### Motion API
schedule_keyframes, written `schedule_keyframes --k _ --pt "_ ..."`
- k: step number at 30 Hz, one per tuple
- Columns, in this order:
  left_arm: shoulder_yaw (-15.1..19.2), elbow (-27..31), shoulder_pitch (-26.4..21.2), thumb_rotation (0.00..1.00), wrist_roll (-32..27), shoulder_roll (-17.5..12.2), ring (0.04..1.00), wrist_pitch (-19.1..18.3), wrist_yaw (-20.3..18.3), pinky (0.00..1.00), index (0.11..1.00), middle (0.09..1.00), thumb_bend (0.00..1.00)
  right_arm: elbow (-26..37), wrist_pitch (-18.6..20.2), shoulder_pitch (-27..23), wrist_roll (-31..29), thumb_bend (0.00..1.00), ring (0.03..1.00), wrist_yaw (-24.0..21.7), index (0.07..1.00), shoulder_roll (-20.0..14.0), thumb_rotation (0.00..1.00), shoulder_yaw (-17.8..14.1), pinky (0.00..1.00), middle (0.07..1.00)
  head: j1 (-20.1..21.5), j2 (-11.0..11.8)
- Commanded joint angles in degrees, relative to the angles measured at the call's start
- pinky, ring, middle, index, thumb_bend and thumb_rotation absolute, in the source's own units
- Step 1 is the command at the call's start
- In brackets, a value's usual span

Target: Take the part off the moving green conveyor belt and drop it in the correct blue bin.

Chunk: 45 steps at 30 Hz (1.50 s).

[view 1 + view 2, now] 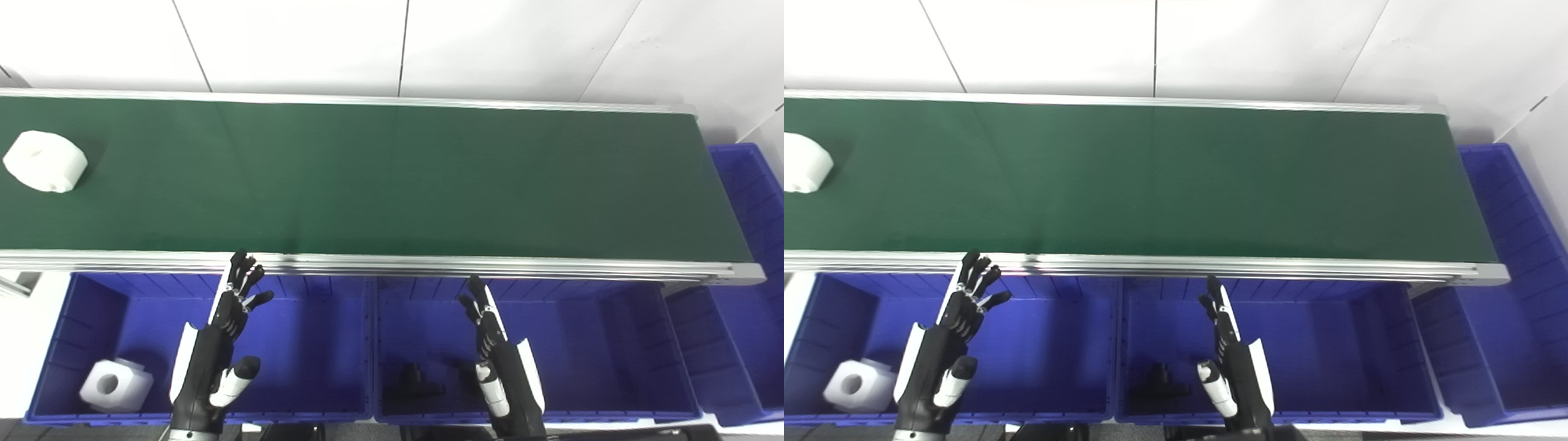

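Meanwhile, both spread, empty hands — left hand (214,352), right hand (499,361) — over blue bins (294,343), white part (45,161) far left on belt (392,177).

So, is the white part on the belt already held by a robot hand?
No, the white part lies alone at the belt's far left, while both robot hands, left and right, hover open over the bins.

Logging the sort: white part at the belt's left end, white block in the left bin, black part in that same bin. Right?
Not quite. In the left eye view the black part lies in the middle bin, not the left bin holding the white block. The white part is at the belt's left end.
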State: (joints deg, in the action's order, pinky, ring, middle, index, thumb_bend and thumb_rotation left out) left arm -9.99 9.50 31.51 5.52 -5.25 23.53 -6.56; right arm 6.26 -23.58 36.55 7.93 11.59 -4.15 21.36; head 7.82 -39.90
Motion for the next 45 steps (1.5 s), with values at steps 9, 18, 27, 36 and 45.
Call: schedule_keyframes --k 9,18,27,36,45 --pt "-0.4 0.5 0.1 0.90 -0.2 -0.3 0.931 2.3 0.1 0.80 1.000 0.969 1.00 0.6 -3.3 0.4 0.0 1.00 0.939 -0.5 1.000 0.0 1.00 0.5 0.96 0.986 -0.3 0.4" --pt "-0.6 0.3 0.1 0.89 -1.0 -0.4 0.944 2.5 -0.3 0.83 1.000 0.973 1.00 0.7 -3.3 0.5 0.0 1.00 0.949 -0.8 1.000 0.0 1.00 0.5 0.96 0.991 -0.4 0.4" --pt "-0.5 0.8 0.3 0.90 -0.2 -0.3 0.934 2.0 -0.2 0.81 1.000 0.969 1.00 0.7 -3.3 0.7 0.4 1.00 0.948 -0.7 1.000 0.2 1.00 0.4 0.97 0.991 -0.7 0.5" --pt "-1.9 -3.0 -0.4 0.88 0.5 -0.5 0.912 3.4 1.1 0.80 1.000 0.956 1.00 -2.1 -3.3 0.0 -0.4 0.99 0.959 -0.2 1.000 -1.0 1.00 0.8 0.98 1.000 -4.4 8.6" --pt "-4.0 -6.0 -2.0 0.86 0.9 -0.3 0.903 3.4 3.1 0.78 0.998 0.939 1.00 -3.5 -3.3 -1.1 -4.2 0.97 0.998 -2.2 1.000 -2.0 1.00 -0.2 1.00 1.000 -9.7 11.7"
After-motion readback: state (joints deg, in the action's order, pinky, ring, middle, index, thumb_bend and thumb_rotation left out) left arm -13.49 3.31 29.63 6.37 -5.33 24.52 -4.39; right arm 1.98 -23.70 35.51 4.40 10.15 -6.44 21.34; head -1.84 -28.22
